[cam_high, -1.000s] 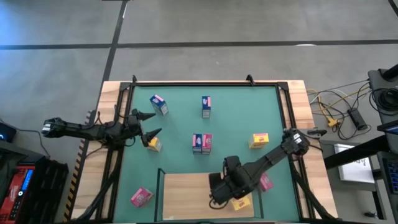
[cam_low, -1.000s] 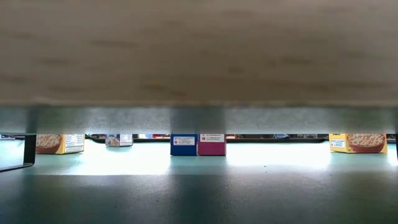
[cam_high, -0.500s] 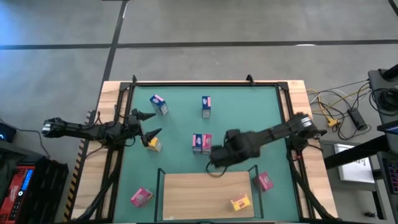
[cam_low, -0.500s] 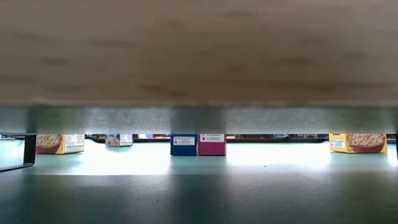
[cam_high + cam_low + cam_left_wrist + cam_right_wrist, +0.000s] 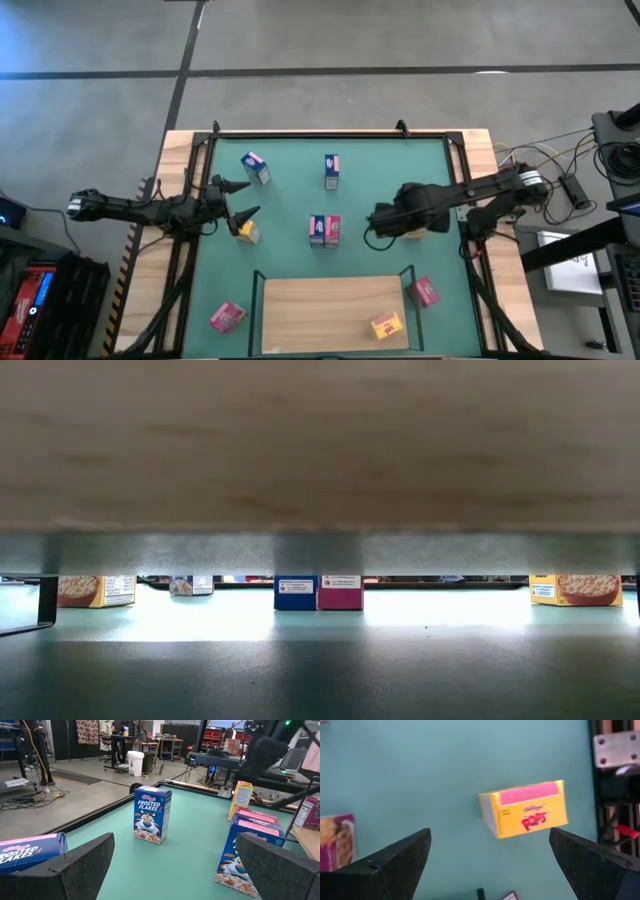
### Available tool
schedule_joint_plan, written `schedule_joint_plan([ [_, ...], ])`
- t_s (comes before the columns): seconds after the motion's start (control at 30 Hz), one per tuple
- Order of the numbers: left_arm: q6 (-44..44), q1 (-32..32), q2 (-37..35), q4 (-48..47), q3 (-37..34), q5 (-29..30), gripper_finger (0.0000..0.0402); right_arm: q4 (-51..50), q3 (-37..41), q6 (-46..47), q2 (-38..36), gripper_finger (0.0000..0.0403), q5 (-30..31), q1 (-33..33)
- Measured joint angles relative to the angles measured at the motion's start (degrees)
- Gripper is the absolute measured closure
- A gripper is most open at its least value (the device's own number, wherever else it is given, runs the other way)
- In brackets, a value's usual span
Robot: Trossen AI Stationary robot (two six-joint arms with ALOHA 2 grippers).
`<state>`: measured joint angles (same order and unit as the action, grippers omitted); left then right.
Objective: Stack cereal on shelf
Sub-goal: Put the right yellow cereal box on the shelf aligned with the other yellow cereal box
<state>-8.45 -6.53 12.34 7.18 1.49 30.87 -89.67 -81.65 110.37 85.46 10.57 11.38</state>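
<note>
- Since a second ago your right arm has swung off the shelf (image 5: 330, 305) and up the mat; the yellow box it left (image 5: 386, 325) lies on the board's right end. Nothing else has shifted.
- Left tool (image 5: 240, 200): parked at the mat's left edge, fingers spread and empty, aimed across the mat. A yellow box (image 5: 247, 232) sits just beside its nearer fingertip, likely the easy next pick for that arm.
- Blue box (image 5: 255, 168) far left of the mat; its wrist camera shows a Frosted Flakes box (image 5: 152, 815) standing upright, clear all round, so you can close on it from either side.
- Pink box (image 5: 226, 317) lies near the front left, outside the shelf's post, not yet stowed.
- Centre: a blue and a pink box (image 5: 325, 230) stand touching, side by side; another upright box (image 5: 331, 171) stands farther back. The touching pair will probably need separating before a clean grip.
- Right tool (image 5: 375, 222): over the mat right of centre, fingers (image 5: 395, 857) spread, holding nothing. Its camera looks down on a yellow Pops box (image 5: 525, 815) standing upright between the fingers' line, so it reads as lining up for that pick.
- Pink box (image 5: 424, 291) lies just outside the shelf's right post.
- Judgement: one box shelved, the rest waiting.
</note>
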Motion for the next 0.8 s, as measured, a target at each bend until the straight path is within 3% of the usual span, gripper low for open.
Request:
schedule_joint_plan([
  [0.37,0.0,-0.01,0.11,-0.02,-0.01,-0.02,0.0003,-0.32,11.1,7.24,-5.77,0.0003,2.78,-0.07],
  [0.8,-0.01,-0.01,0.17,0.0,0.0,-0.01,0.0003,8.22,19.69,2.62,-11.47,0.0003,4.68,-0.07],
])
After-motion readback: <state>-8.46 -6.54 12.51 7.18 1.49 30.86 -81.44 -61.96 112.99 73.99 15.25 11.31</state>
